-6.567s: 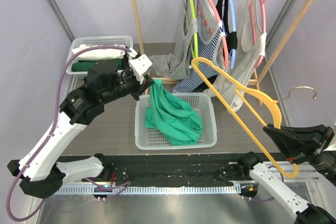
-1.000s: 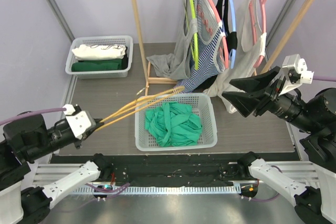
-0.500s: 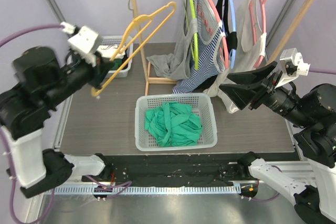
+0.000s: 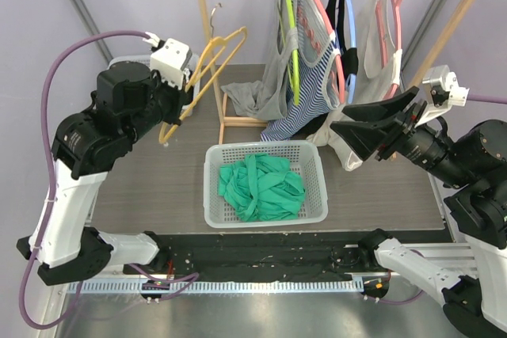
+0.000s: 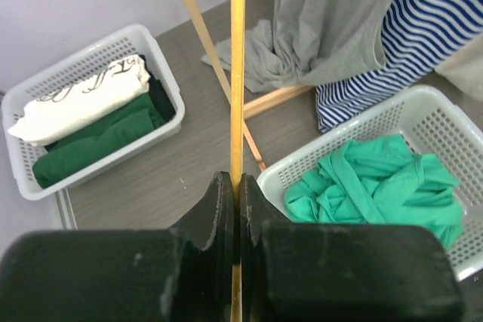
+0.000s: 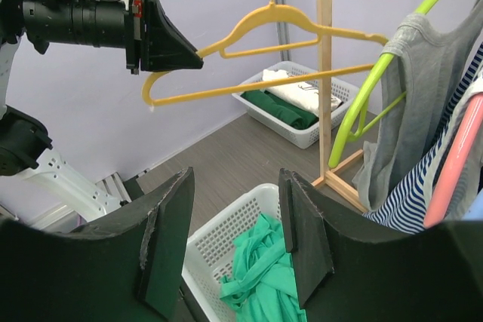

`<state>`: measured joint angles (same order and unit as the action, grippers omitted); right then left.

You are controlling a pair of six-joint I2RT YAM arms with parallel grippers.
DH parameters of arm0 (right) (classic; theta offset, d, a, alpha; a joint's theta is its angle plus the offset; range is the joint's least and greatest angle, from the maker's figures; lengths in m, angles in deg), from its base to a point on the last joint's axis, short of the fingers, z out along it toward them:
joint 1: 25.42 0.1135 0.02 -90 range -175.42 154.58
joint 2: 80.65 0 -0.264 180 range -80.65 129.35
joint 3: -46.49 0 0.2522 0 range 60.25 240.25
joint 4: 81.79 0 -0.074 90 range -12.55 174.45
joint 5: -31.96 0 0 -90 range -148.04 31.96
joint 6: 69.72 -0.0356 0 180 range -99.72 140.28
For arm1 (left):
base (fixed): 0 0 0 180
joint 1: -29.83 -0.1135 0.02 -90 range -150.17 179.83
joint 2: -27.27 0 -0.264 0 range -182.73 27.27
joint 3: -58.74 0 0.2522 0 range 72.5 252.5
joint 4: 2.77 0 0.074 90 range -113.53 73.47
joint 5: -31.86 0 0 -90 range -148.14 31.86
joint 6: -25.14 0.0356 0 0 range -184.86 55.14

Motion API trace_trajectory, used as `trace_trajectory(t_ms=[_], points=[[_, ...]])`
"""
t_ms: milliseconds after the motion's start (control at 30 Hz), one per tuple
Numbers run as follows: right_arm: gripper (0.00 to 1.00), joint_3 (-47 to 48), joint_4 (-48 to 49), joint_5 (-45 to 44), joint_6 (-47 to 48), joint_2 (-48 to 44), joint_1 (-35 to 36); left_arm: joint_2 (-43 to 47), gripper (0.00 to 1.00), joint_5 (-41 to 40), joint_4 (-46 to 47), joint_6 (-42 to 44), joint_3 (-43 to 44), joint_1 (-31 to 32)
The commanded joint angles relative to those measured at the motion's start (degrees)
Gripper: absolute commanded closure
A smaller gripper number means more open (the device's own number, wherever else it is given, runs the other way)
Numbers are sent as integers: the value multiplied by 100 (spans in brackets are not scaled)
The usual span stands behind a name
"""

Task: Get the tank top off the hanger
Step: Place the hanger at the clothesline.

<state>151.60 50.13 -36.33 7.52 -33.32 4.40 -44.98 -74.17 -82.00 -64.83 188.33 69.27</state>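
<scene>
The green tank top (image 4: 260,186) lies crumpled in the white basket (image 4: 265,148) at the table's middle, off any hanger; it also shows in the left wrist view (image 5: 377,186) and the right wrist view (image 6: 264,277). A bare yellow hanger (image 4: 207,65) is held up at the left of the rack, and my left gripper (image 4: 181,89) is shut on its bar (image 5: 238,73). On the right, my right gripper (image 4: 348,136) hovers open and empty above the basket, pointing left (image 6: 235,179), with the yellow hanger (image 6: 249,87) facing it.
A wooden clothes rack (image 4: 204,21) stands at the back with several tank tops on coloured hangers, a grey one (image 4: 273,77) and a striped one (image 4: 313,77) nearest the yellow hanger. A smaller basket (image 5: 83,58) of folded clothes sits at the back left.
The left arm has swung the yellow hanger up from low at the front left to beside the rack's left post. The right gripper has opened and moved up and to the left.
</scene>
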Motion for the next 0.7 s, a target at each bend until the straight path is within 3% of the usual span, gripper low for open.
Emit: trace_trajectory(t_ms=[0, 200, 333, 667], points=[[44, 6, 189, 26, -139, -75, -3, -157, 100, -374, 834, -135, 378, -15], [45, -319, 567, 105, -438, -110, 6, -693, 100, -603, 1378, -179, 712, -15], [45, -460, 778, 114, -605, -119, 6, -1168, 100, -638, 1405, -188, 1379, -15], [45, -785, 901, 35, -711, -250, 6, -1713, 100, -893, 1546, -196, 2005, -68]])
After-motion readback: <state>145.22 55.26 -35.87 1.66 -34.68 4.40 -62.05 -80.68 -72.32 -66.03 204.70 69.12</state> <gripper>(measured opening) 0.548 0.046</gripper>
